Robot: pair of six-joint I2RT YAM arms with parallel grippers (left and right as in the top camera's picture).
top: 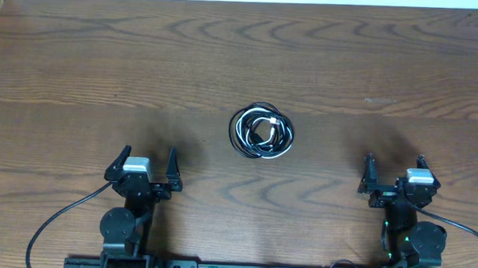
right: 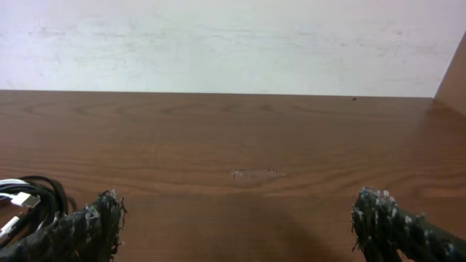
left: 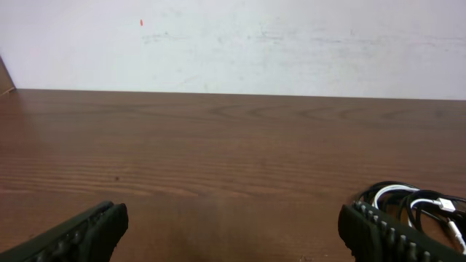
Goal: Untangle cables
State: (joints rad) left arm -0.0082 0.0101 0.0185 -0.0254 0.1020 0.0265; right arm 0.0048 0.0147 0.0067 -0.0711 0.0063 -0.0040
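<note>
With left gripper [top: 148,158] and right gripper [top: 394,165] both splayed empty, reach to the cables [top: 262,132] coiled at twelve o'clock, pinching separate outer loops.

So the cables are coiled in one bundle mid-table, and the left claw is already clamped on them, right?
Not quite. The cables are coiled in one bundle mid-table, but the left claw is open and well clear of them, as the overhead view shows.

Left gripper [left: 233,222]: black ribbed fingers [left: 84,233] spread wide at the lower corners, above a brown wooden table [left: 218,138]. Coiled black and white cables [left: 408,198] lie at lower right, partly behind one finger. White wall [left: 255,44] beyond.
</note>
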